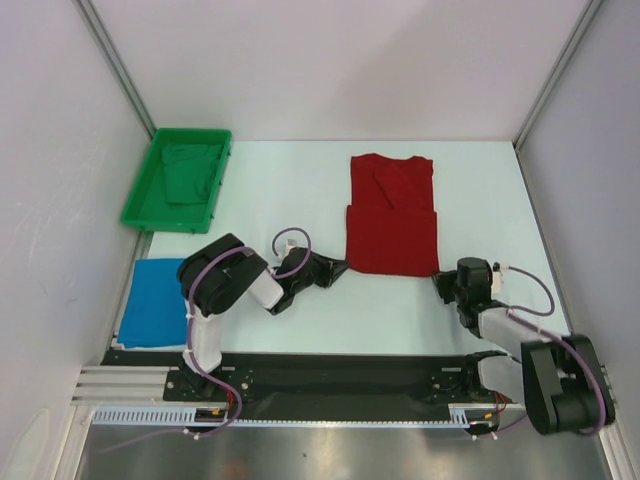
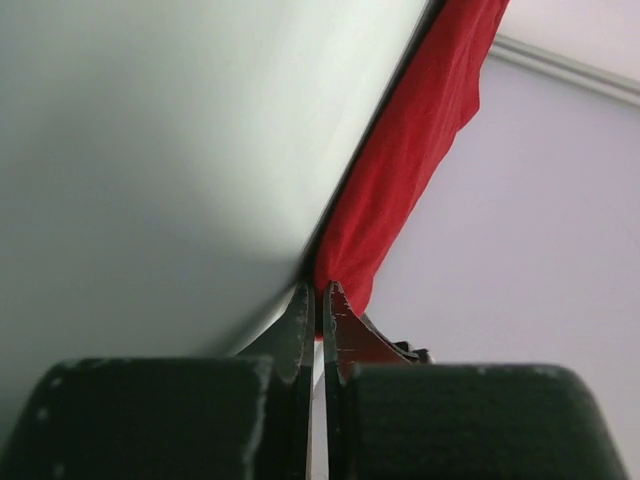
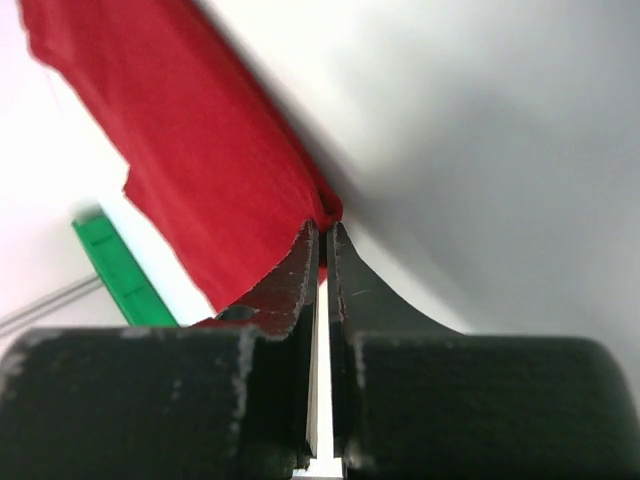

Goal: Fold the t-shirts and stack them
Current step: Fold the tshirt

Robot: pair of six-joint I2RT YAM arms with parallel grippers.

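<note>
On the table [image 1: 290,190], red t-shirt [image 1: 392,215] flanked by open surface, 7 o'clock corner pinched by low-stretched left gripper [image 1: 342,267], 5 o'clock corner by right gripper [image 1: 439,282].

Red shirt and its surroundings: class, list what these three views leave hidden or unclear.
- Top view: near corners of the red shirt, covered by the left tool and right tool.
- Wrist views: most of the red shirt, cut off by frame edges.
- Top view: right edge of the blue shirt, behind the left arm.
- Top view: what lies in the tray, green on green, too small to name.
</note>
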